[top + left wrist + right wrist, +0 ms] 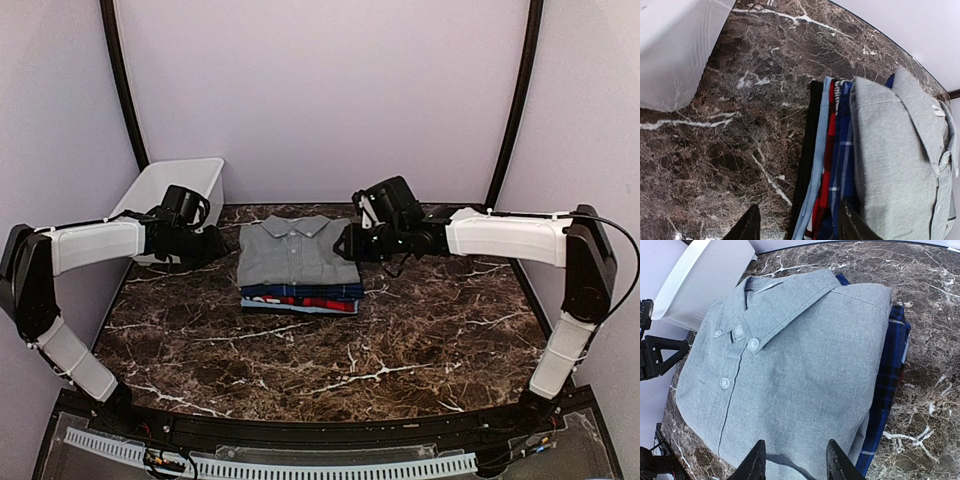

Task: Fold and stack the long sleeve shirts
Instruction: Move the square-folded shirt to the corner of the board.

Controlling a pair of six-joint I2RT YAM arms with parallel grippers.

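The long sleeve shirts lie folded in one stack at the back middle of the marble table. The plain light grey shirt is on top, collar to the back. Under it are the dark blue plaid shirt and the one with red and white edges. My left gripper is open just off the stack's left edge. My right gripper hangs open over the grey shirt's right edge, holding nothing.
A white plastic basket stands at the back left corner, close behind my left arm. Light blue and black cloth layers show at the stack's bottom. Bare marble table spreads in front of the stack.
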